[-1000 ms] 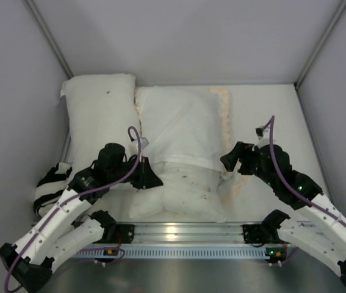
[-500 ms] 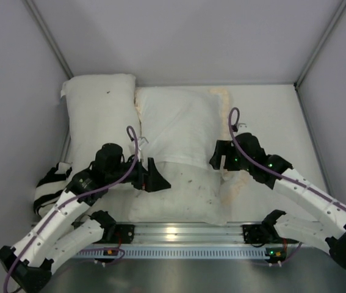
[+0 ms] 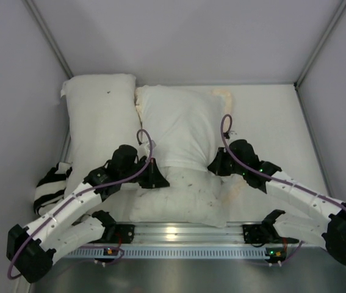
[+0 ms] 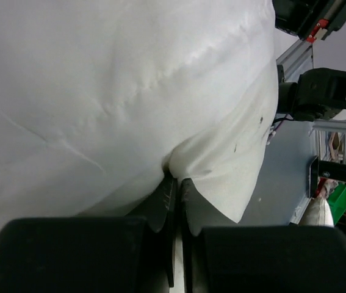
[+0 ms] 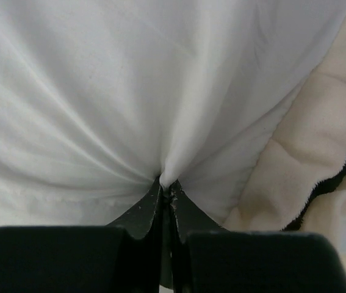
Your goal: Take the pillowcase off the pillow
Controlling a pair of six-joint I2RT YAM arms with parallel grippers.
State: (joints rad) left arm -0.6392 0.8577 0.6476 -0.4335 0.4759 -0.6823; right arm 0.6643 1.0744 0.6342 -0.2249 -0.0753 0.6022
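The pillowcase [image 3: 179, 125] lies cream-white face up in the middle of the table, its ruffled trim [image 3: 224, 97] showing at the right. The speckled white pillow [image 3: 185, 195] sticks out of its near end. My left gripper [image 3: 162, 180] is at the pillow's left side, just below the case's hem. In the left wrist view the left gripper [image 4: 174, 182] is shut on a fold of the speckled pillow cloth [image 4: 234, 152]. My right gripper [image 3: 216, 165] is at the hem's right end. The right wrist view has that gripper [image 5: 166, 186] shut on a pinch of pillowcase cloth [image 5: 160, 91].
A second bare white pillow [image 3: 99, 113] lies along the left, touching the pillowcase. A black-and-white striped thing [image 3: 50, 183] sits at the left edge. Grey walls enclose the table. An aluminium rail [image 3: 185, 235] with the arm bases runs along the near edge.
The right arm swung left to the pillowcase's hem and its jaws shut on the cloth. The left gripper opened, edged right, and shut again on the pillow.
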